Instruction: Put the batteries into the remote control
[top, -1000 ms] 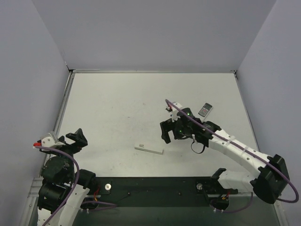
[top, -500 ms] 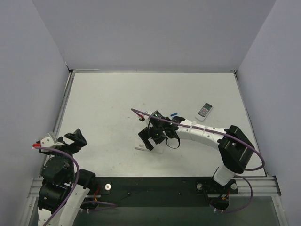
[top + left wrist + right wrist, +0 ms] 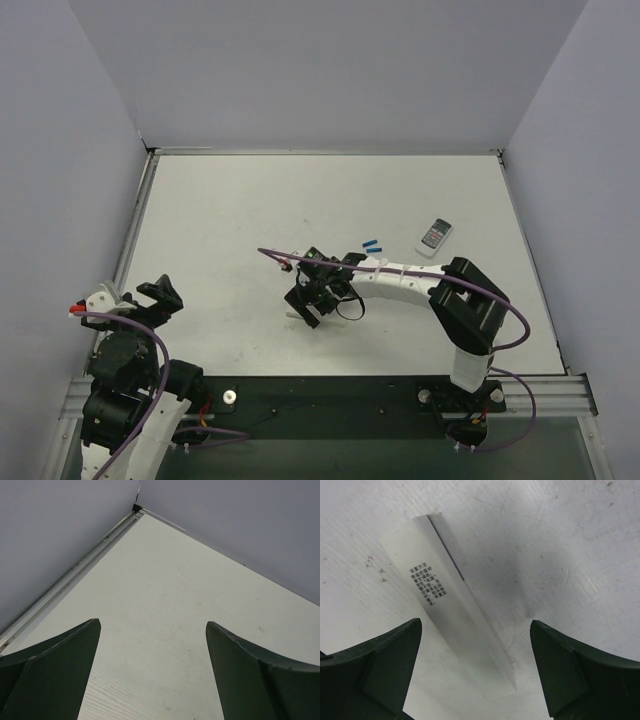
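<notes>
The slim white remote control [image 3: 451, 609] lies flat on the table, back side up, with a small block of printed text near its far end. My right gripper [image 3: 475, 622] hovers low over it, open, one finger on each side and neither touching. From above, the right gripper [image 3: 309, 306] hides most of the remote control [image 3: 291, 315]. Two small blue batteries [image 3: 371, 245] lie on the table behind the right arm. The left gripper [image 3: 160, 296] stays open at the near left and, in its wrist view, the left gripper [image 3: 152, 625] has only bare table under it.
A wider white-grey remote [image 3: 434, 235] with a button pad lies at the right, beyond the batteries. Grey walls close in the table [image 3: 230, 220] on three sides. A black rail [image 3: 330, 395] runs along the near edge.
The right arm has swung left and toward me, from beside the wider remote to over the slim remote. The blue batteries, hidden under the arm before, now show. The left arm is unchanged.
</notes>
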You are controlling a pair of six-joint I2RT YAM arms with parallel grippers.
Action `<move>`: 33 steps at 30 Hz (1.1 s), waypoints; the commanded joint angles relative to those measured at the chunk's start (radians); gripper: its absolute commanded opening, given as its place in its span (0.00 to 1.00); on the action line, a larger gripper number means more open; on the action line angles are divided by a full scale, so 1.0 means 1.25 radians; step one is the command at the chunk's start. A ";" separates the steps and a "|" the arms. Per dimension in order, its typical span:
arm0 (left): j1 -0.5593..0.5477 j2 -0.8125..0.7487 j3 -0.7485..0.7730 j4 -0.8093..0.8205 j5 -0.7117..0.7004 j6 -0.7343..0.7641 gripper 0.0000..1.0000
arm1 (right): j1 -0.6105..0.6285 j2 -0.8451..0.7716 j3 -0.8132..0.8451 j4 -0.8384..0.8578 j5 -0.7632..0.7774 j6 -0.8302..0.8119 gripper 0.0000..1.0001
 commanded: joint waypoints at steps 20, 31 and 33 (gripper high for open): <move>0.009 -0.089 0.023 -0.023 -0.041 -0.018 0.97 | -0.136 -0.040 -0.102 -0.036 0.115 0.180 0.06; 0.012 -0.089 0.024 -0.025 -0.043 -0.023 0.97 | -0.595 -0.223 -0.324 -0.091 0.231 0.427 0.06; 0.012 -0.089 0.025 -0.027 -0.044 -0.024 0.97 | -0.655 -0.245 -0.337 -0.107 0.240 0.455 0.06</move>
